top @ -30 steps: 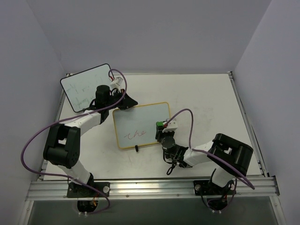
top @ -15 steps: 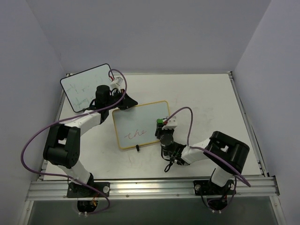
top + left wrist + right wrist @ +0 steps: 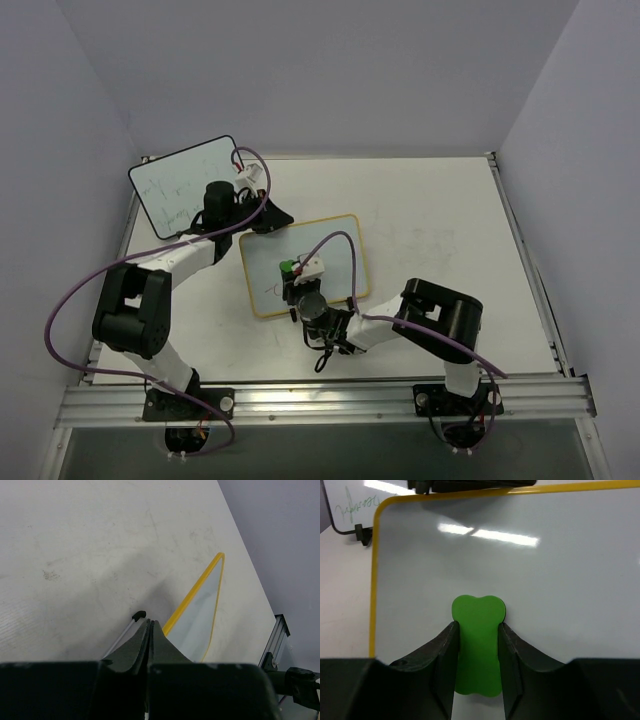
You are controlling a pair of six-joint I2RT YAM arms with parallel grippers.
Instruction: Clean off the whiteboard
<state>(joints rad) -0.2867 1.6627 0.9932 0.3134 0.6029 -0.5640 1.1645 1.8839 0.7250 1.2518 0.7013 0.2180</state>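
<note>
The yellow-framed whiteboard stands tilted on the table. My right gripper is shut on a green eraser and presses it on the board's left half. In the right wrist view the eraser sits between my fingers, and the board ahead of it is clean. A faint red trace shows at the board's lower left. My left gripper is shut and empty, with its tip on the board's far left corner. In the left wrist view its tip is beside the yellow frame.
A black-framed whiteboard with green scribbles stands at the far left, also in the right wrist view. A black clip foot sits at the yellow board's near edge, another by the left gripper. Purple cables loop over both arms.
My right gripper has slid left across the board with the eraser, from the right edge over the red word. The word is almost gone. The left arm has not moved.
</note>
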